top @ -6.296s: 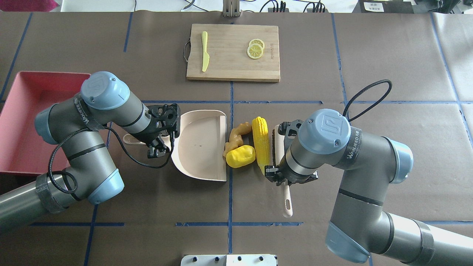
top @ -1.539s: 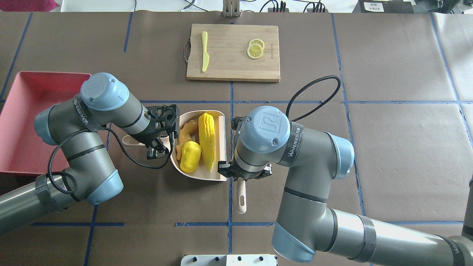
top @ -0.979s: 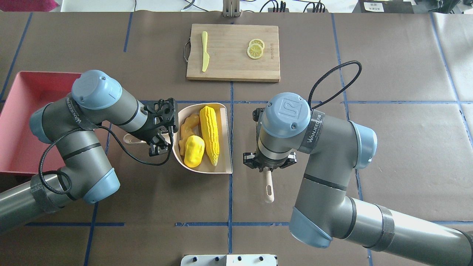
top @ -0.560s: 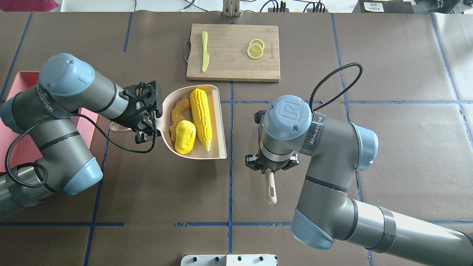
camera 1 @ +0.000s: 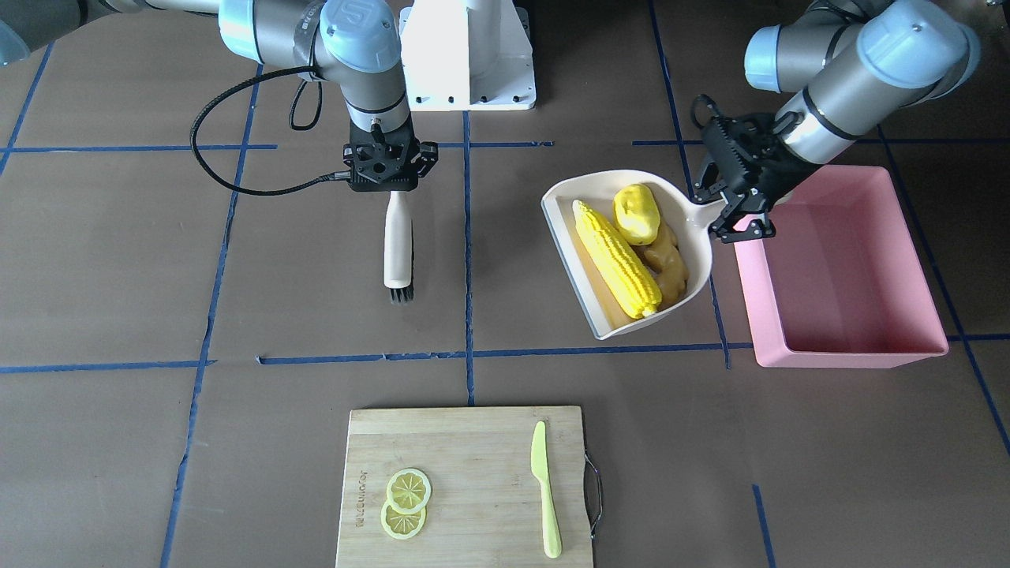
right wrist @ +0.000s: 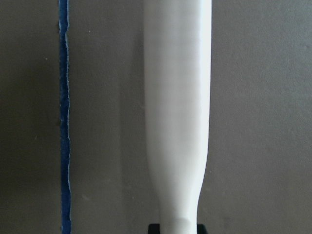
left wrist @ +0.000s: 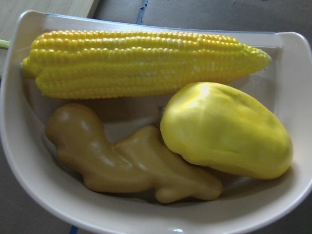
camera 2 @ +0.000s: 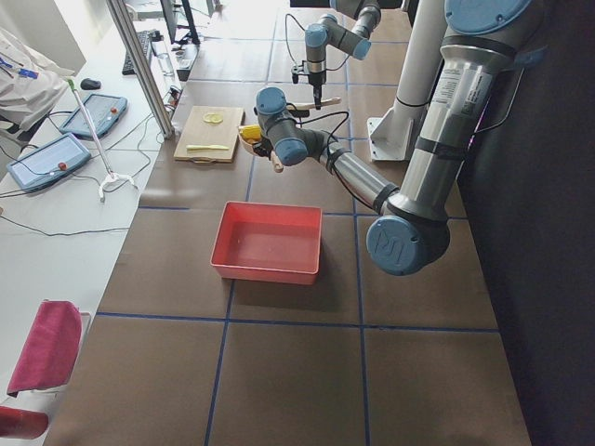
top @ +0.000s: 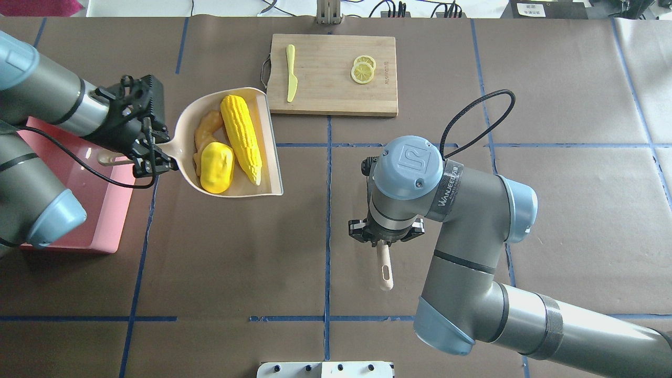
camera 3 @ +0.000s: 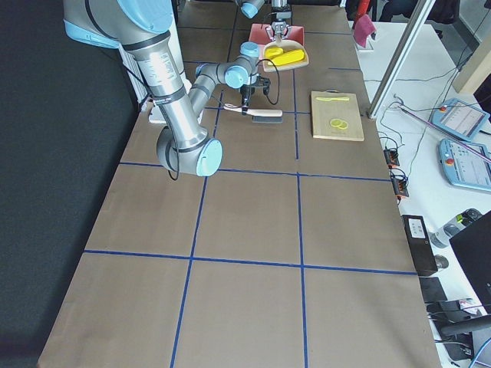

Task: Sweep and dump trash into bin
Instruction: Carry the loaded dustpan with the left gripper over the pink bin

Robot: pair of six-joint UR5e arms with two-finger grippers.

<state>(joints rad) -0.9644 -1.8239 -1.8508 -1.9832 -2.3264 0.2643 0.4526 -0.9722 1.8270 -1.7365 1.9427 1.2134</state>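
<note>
Left claw (camera 1: 730, 211) clamped on loaded dustpan (camera 1: 593, 284) handle, right claw (camera 1: 392, 183) clamped on brush (camera 1: 398, 244)

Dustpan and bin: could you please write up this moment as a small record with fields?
left gripper: shut on the handle of the dustpan
dustpan position: held beside the bin, not over it
dustpan load: corn cob, yellow lump, ginger root
bin: no trash inside
right gripper: shut on the brush, apart from the dustpan
cutting board: knife and lemon slices on it
</note>
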